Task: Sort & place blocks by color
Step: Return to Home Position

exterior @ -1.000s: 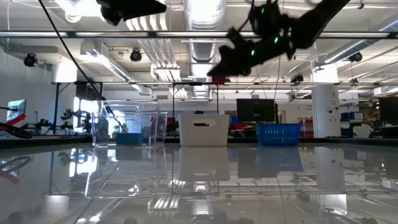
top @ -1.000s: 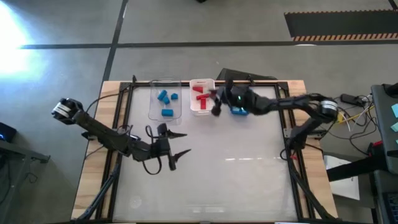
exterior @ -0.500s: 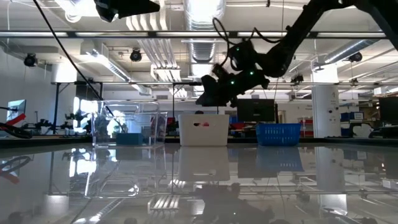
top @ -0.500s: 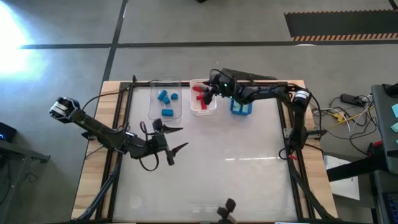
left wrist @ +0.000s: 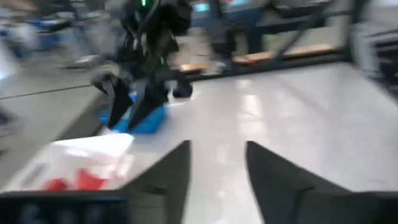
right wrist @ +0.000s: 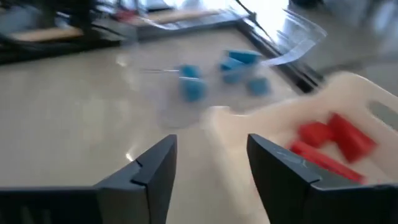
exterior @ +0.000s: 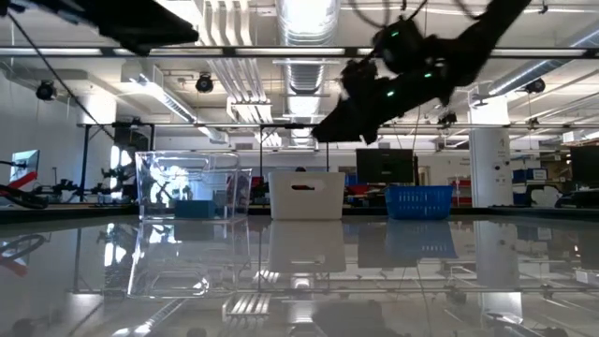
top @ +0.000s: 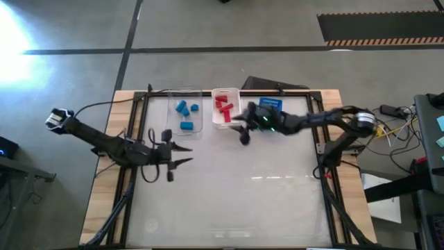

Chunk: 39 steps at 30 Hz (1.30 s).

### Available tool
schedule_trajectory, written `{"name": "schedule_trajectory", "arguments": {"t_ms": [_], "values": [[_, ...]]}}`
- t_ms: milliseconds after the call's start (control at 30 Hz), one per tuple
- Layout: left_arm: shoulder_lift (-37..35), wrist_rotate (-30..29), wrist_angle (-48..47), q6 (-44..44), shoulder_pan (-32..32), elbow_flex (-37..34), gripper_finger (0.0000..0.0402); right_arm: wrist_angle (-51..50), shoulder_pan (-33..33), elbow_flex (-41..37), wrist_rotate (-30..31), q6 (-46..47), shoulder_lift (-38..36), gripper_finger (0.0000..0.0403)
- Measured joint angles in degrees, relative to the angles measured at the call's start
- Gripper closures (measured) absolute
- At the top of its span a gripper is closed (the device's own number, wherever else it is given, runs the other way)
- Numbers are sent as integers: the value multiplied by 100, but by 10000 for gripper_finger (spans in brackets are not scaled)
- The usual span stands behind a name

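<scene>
Beside white bin (top: 214, 105) now: right jaws.

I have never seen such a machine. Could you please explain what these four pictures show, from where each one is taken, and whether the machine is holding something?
It is a robot with two dark arms at a table. Each arm ends in a two-finger gripper. One picture looks straight down from above, one looks level across the table top, and two come from cameras on the wrists. Three bins stand in a row at the far side: a clear bin with blue blocks, a white bin with red blocks, and a blue bin. The left gripper hangs over the table's left part. The right gripper hangs near the white bin. Both are open and hold nothing.
</scene>
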Motion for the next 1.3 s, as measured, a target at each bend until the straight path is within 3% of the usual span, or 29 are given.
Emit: {"name": "schedule_trajectory", "arguments": {"t_ms": [67,200,467,700,1033,1300], "values": [[-379,691,155,29,211,-386,307,523,258,-608,-24,-27,-400,226],[-1149,1410,512,-24,710,-1137,390,1114,515,-1725,-220,-357,-1224,251],[-2423,1868,594,-61,1441,-1955,400,1481,522,-3279,-605,-507,-3222,296],[-3100,1903,217,-32,1566,-2267,401,1405,518,-4063,-596,-776,-4871,334],[-4251,1866,-20,-79,1566,-2785,401,711,520,-4627,-594,-1207,-6645,372],[-4792,1861,-43,-357,1566,-2971,402,-14,520,-4627,-443,-1548,-7514,376]]}}
